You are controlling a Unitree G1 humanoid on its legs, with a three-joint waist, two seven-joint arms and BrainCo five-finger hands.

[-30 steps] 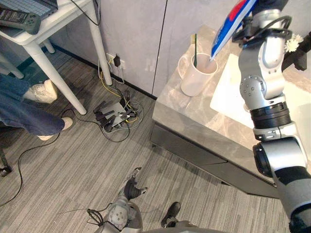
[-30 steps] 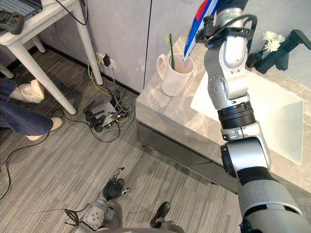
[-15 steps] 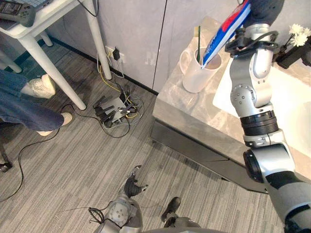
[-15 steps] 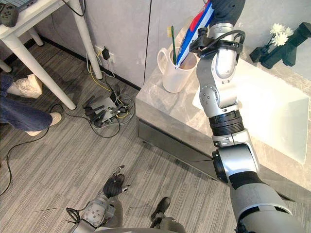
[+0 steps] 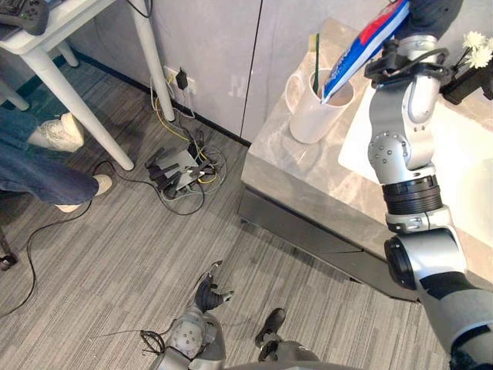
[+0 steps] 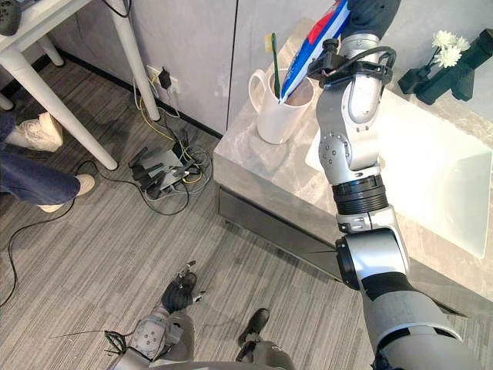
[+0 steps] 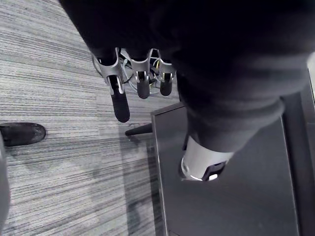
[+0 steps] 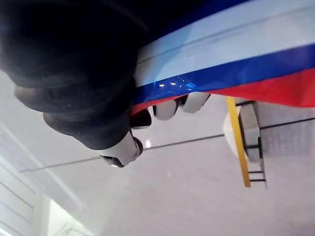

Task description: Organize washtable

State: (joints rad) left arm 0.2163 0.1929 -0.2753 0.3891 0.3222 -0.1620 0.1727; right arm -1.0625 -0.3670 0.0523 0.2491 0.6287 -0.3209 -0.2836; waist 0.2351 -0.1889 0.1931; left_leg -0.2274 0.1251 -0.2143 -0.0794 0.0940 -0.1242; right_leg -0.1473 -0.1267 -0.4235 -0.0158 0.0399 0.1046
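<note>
Left eye view: the top edge crops the right hand (image 5: 430,12). We see it curled round the toothpaste tube (image 5: 362,48) at the mug (image 5: 312,117); left hand (image 5: 206,294) slack.

The right arm (image 5: 407,142) is silver-grey: rounded joint housings, black ribbed rings between them, a thin black cable (image 5: 407,68) looped at the wrist. The left hand (image 5: 206,294) and right hand (image 8: 83,98) have silver, dark-tipped fingers (image 7: 119,101) under dark ribbed covers.
</note>
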